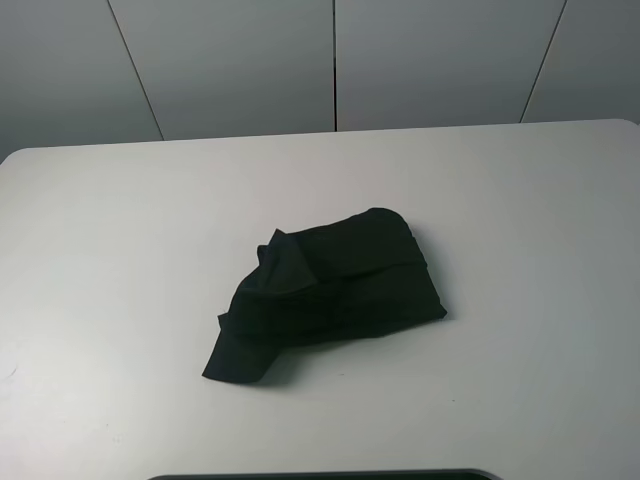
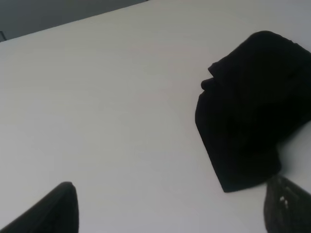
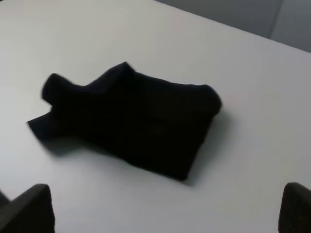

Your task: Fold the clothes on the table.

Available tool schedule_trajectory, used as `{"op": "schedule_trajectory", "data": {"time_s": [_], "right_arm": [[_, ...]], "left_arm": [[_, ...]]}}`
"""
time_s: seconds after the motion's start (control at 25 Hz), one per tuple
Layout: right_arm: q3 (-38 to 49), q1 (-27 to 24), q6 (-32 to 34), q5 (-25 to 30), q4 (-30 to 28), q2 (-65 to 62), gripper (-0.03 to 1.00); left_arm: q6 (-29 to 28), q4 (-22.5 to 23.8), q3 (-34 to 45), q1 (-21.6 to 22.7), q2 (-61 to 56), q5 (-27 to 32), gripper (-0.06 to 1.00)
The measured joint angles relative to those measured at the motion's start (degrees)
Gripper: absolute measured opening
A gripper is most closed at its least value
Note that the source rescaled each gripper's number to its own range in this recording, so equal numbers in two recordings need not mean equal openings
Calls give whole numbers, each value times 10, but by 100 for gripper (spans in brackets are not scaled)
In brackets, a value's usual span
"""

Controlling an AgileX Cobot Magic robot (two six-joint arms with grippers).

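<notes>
The clothes (image 1: 335, 290), one black garment, lie bunched in a rough folded heap near the middle of the white table (image 1: 120, 250). No print shows on it. A loose flap sticks out at its near left. The heap also shows in the left wrist view as the clothes (image 2: 252, 107) and in the right wrist view as the clothes (image 3: 136, 116). My left gripper (image 2: 170, 208) is open, its fingertips (image 2: 53, 211) wide apart above bare table, short of the heap. My right gripper (image 3: 165, 208) is open too, clear of the cloth. Neither arm appears in the exterior high view.
Grey wall panels (image 1: 330, 60) stand behind the table's far edge. A dark strip (image 1: 320, 475) lies along the near edge. Bare white tabletop surrounds the heap on all sides.
</notes>
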Motion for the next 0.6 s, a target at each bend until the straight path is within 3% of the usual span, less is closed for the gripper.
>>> {"op": "schedule_trajectory", "data": {"time_s": [0.2, 0.32, 0.44, 0.6], "right_arm": [[0, -180, -3, 0, 0, 0, 100], [0, -261, -3, 0, 0, 0, 100], [0, -301, -3, 0, 0, 0, 100], [0, -307, -10, 0, -1, 0, 100]], "left_arm": [[0, 0, 0, 99, 0, 0, 99], [0, 0, 0, 135, 0, 0, 99], [0, 0, 0, 150, 0, 0, 99], [0, 0, 0, 154, 0, 0, 99]]}}
